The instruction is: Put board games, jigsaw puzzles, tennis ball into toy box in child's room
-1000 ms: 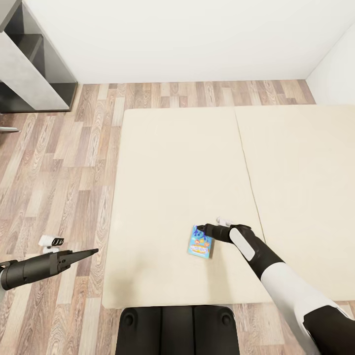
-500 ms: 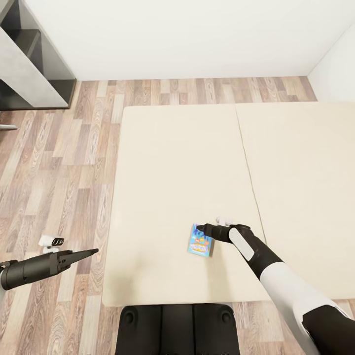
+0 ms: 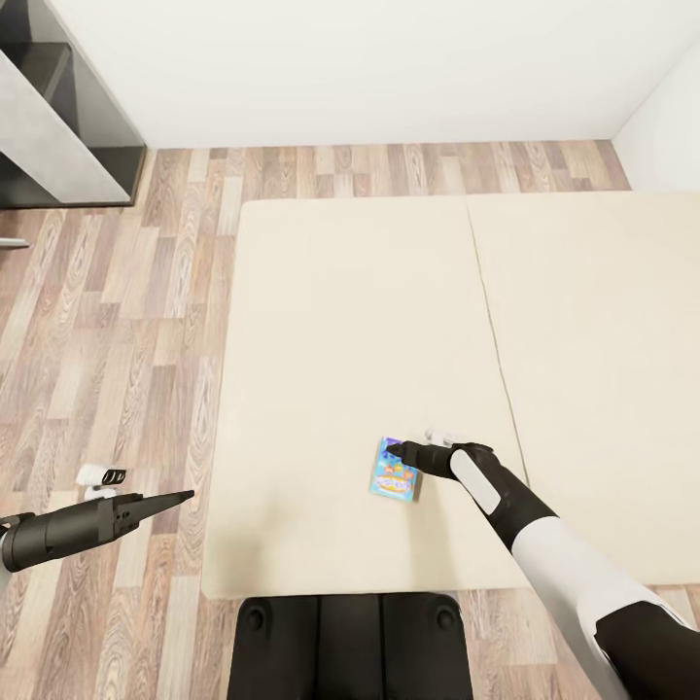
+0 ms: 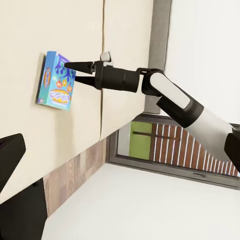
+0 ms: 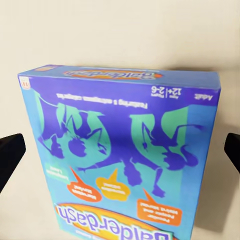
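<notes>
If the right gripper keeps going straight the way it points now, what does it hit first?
The blue board game on the bed. The right gripper is open with that box dead ahead between its fingers, already at its near edge.

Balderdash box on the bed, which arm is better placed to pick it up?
Right. The right tool is open at the Balderdash box's edge on the bed; the left tool hangs over the floor.

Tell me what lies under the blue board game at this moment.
The blue board game lies flat on the beige bed, beside the seam between its two mattress halves. The mattress patch beneath it is covered, so anything there cannot be seen. The right gripper has open fingers at the box's edge.
</notes>
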Available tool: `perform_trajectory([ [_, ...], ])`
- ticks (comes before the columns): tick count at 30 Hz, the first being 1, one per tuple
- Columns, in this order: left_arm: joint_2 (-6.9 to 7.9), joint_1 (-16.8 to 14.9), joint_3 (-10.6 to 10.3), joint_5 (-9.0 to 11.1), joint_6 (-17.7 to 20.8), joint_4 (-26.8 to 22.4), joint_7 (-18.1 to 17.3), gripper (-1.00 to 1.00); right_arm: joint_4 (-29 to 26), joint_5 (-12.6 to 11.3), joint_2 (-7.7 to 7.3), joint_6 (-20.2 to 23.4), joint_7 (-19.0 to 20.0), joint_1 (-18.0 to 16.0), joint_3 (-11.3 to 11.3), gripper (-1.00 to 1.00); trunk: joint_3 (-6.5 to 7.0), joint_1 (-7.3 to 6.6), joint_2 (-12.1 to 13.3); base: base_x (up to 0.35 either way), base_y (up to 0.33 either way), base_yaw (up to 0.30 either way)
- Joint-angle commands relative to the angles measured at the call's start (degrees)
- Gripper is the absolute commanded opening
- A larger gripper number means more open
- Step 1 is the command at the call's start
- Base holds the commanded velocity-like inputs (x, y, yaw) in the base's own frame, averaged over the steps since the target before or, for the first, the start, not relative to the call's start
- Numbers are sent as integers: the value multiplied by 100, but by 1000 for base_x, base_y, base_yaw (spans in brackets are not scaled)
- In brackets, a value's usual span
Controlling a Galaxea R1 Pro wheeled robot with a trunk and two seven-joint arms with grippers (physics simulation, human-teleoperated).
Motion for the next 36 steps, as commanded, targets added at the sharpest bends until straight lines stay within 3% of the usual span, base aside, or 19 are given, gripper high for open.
perform_trajectory([
  [1,1,-1,0,-1,61,-2,-20,100,-7,-16,-4,12,-13,-4,23,100,-10,3,-9,0,0,0],
  [15,1,-1,0,-1,61,-2,-20,100,-6,243,4,13,-15,-5,7,100,-21,3,-9,0,0,0],
  [36,1,-1,6,-1,61,-2,-20,100,-30,261,10,68,12,-5,-35,100,-21,3,-9,0,0,0],
])
